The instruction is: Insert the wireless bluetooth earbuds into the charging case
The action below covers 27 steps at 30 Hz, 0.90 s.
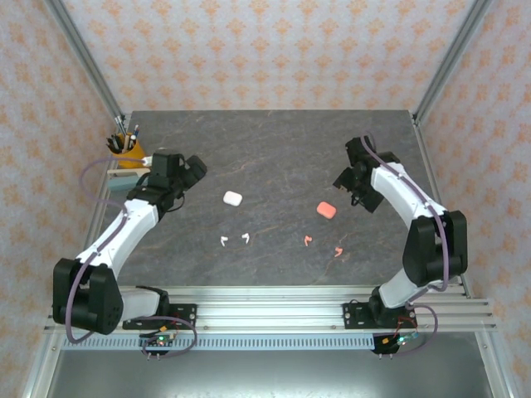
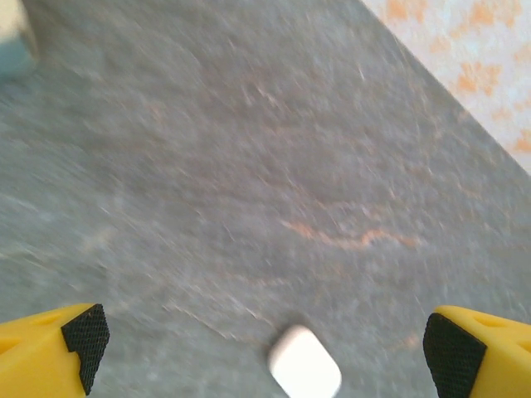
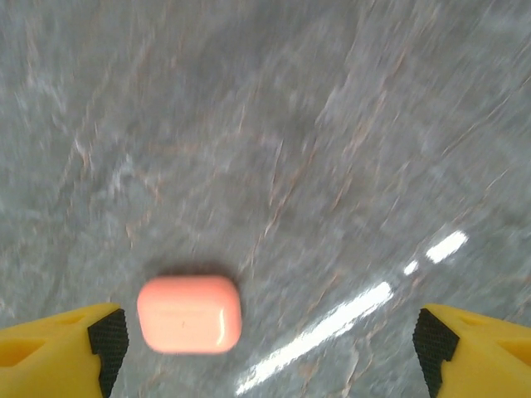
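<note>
Supporting everything: the dark stone-patterned table (image 1: 274,149) carried 2 cases and 4 earbuds, all lying loose on its top.
Left gripper (image 1: 196,168): it hovered above the table, left of the white case, with its jaws spread wide and nothing in them. In its wrist view the case sat low in the gap between them, touched by neither.
Right gripper (image 1: 347,182): it was poised just beyond and to the right of the pink case, jaws wide apart and gripping nothing. In its wrist view the case lay on the table just beside one jaw, apart from it.
White case (image 1: 232,198): it lay left of the table's middle, and its lid looked shut.
Pink case (image 1: 326,211): it lay right of the middle, well apart from the white one, and its lid looked shut in the wrist view.
White earbuds (image 1: 224,241): 2 lay near each other, on the arms' side of the white case.
Pink earbuds (image 1: 308,240): 2 lay a little apart, on the arms' side of the pink case.
Done: 0 of 4 earbuds sat in a case, so the task looked barely begun.
Left to do: probably open both lids, then pick up and seat each earbud, white with white and pink with pink.
</note>
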Motion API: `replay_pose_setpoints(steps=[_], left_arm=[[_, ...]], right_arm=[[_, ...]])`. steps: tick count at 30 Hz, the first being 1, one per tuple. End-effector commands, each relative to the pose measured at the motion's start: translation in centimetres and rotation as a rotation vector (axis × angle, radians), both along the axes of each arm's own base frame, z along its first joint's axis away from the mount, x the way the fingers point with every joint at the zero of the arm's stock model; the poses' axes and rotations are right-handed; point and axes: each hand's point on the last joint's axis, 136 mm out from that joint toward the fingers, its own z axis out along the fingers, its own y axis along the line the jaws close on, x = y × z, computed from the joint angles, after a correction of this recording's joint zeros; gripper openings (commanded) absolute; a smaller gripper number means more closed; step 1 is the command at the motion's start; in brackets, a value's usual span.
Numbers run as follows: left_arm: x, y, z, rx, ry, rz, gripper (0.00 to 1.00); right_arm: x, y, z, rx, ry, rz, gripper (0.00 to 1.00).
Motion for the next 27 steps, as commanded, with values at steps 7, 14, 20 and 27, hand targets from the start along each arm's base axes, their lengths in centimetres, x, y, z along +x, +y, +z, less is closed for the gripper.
replay_pose_setpoints(steps=[7,14,20,27], left_arm=[[1.8,-10.2,0.7,-0.101,0.062,-0.172,1.0],[2.4,-16.0,0.7,-0.175,0.093,-0.298,1.0],[2.4,-18.4,0.4,-0.201,0.107,-0.349,1.0],[2.6,-19.6,0.6,-0.203,0.114,-0.377,1.0]], right_arm=[[-2.3,4.2,-2.3,0.01,0.181,0.042,0.91],[-0.9,5.4,-3.9,0.009,0.233,0.136,0.92],[-0.5,6.2,-5.6,0.029,0.263,0.161,0.92],[0.3,6.7,-6.6,0.046,0.249,0.185,0.92]])
